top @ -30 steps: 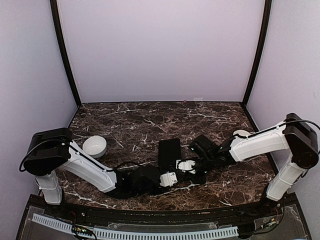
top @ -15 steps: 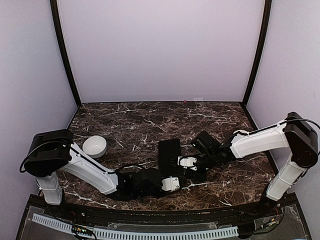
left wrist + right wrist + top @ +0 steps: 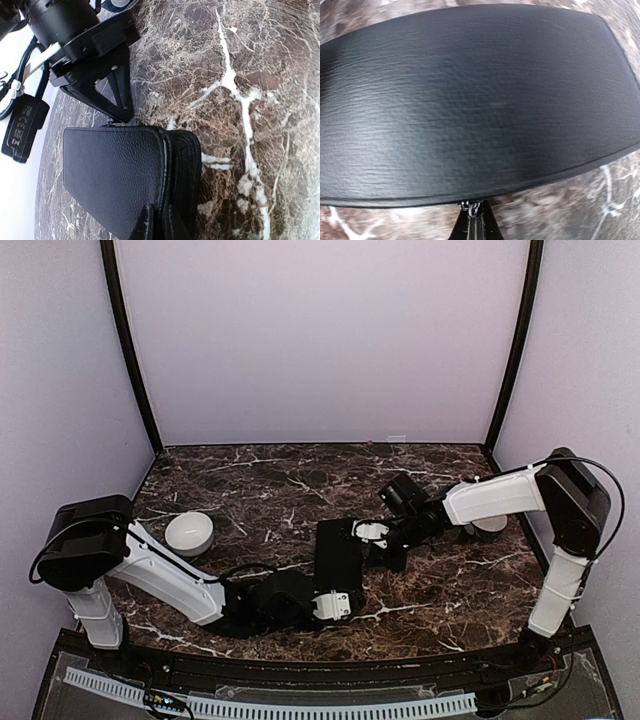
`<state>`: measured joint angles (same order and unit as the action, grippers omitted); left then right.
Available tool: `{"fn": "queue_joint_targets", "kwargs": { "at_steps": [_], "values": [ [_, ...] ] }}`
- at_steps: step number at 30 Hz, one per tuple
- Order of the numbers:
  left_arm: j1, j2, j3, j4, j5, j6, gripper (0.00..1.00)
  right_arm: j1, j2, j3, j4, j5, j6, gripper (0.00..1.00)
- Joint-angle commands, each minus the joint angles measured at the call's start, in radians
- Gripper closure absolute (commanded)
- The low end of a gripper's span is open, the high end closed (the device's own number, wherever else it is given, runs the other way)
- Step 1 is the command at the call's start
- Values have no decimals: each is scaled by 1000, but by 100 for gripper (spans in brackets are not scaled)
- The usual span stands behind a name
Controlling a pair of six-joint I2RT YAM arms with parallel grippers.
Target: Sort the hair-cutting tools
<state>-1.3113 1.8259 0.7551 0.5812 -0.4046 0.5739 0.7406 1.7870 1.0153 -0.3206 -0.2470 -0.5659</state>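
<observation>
No hair-cutting tools show; they are presumably shut inside the black case (image 3: 338,552) mid-table. The left gripper (image 3: 337,592) pinches its near end, the right gripper (image 3: 362,532) its far right edge. If either thin pinch slips, the case could be dragged rather than opened.

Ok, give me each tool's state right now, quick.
Left tool: closed on the edge of the case.
Right tool: closed on the case's zip edge.

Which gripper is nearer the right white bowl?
Right. The right gripper is at the black case's far end, left of the white bowl; left gripper at its near end.
</observation>
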Motion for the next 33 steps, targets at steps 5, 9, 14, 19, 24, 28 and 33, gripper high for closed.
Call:
{"fn": "queue_joint_targets", "kwargs": {
  "at_steps": [5,9,14,19,24,28,33],
  "values": [
    [-1,-66,-59,-100,35,-2,100,-115,88,129,-2,61,-36,100],
    [-5,-93,-73,-128,42,-24,100,-146,121,184,13,84,-25,100],
    [-15,-113,-86,-156,37,-47,100,-163,168,224,27,103,-18,100],
    [-17,-146,-109,-187,6,-68,100,-166,169,213,26,119,-33,100],
    [-17,-179,-141,-236,-49,-146,100,-166,116,165,6,96,-51,100],
    [-17,-166,-86,-381,-147,-301,90,-160,66,111,-16,70,-32,100],
    [-17,-244,-88,-418,-118,-438,77,-142,10,49,-51,53,-15,100]
  ]
}}
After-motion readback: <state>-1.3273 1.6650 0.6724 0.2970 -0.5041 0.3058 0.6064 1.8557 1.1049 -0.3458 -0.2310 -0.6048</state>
